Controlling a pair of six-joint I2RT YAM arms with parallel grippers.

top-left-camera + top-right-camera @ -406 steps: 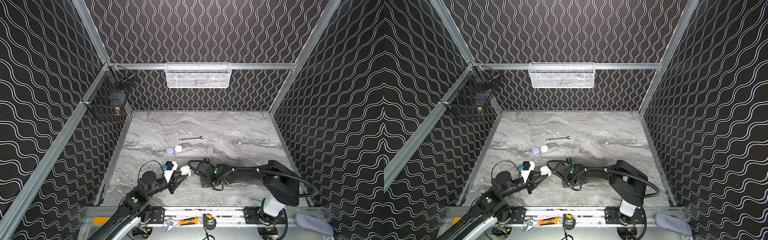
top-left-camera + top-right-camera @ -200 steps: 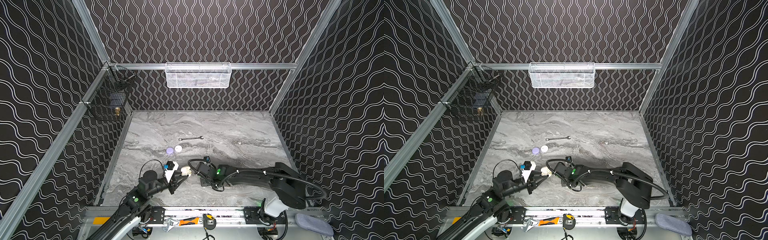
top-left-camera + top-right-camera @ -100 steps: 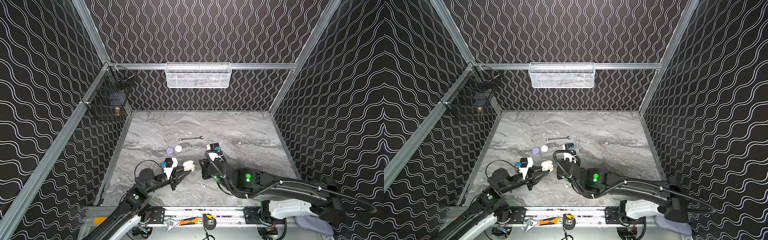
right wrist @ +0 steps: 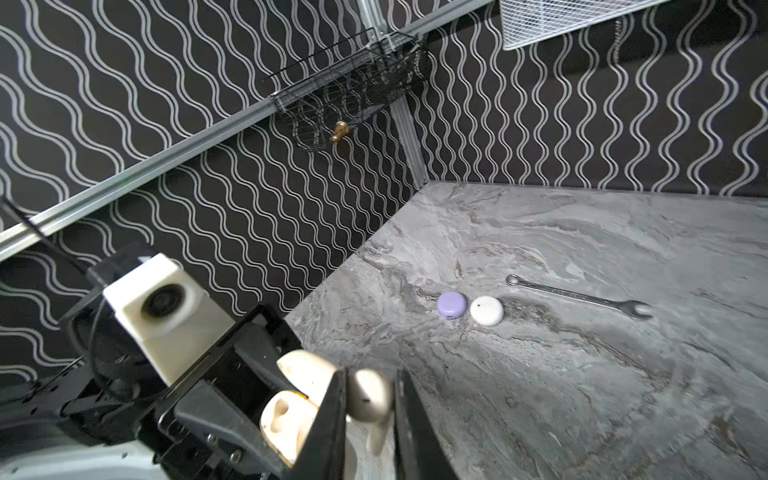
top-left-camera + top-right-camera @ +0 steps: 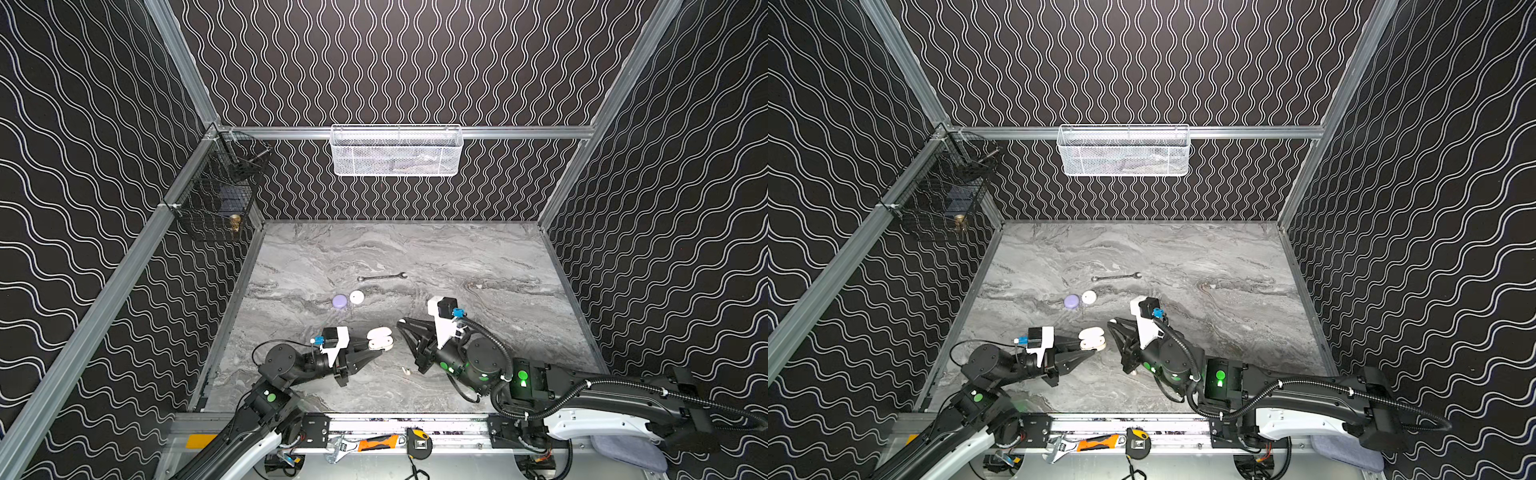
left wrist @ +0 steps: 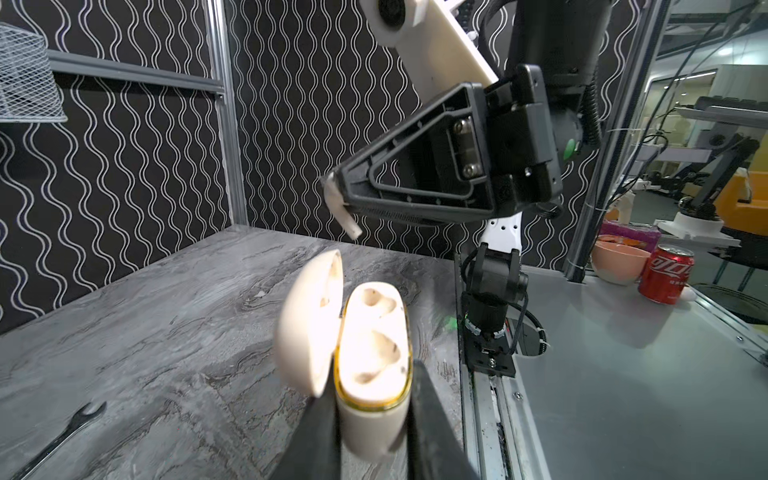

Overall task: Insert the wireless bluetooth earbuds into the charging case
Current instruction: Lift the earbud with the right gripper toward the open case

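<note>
Top views: I see grey marbled desk [image 5: 478, 257] boxed in by black wavy-line walls. White mesh basket [image 5: 395, 151] on back rail, black wire basket [image 5: 942, 195] on left wall. Wrench [image 5: 382, 276], lavender case [image 5: 340, 301], white round case [image 5: 356, 296] mid-desk. Left jaws grip open cream charging case [image 5: 379, 338]. Loose earbud [image 5: 406, 371] on desk near front.

Left wrist: case lid swung open, two wells showing.

Right wrist: right jaws closed on held earbud [image 4: 368, 401], close to case, not touching.

Left gripper [image 5: 376, 349] is raised toward the middle, clamped on the open case [image 6: 371, 361]. Right gripper [image 5: 401, 325] angles toward it from above, pinching an earbud [image 4: 369, 400].
</note>
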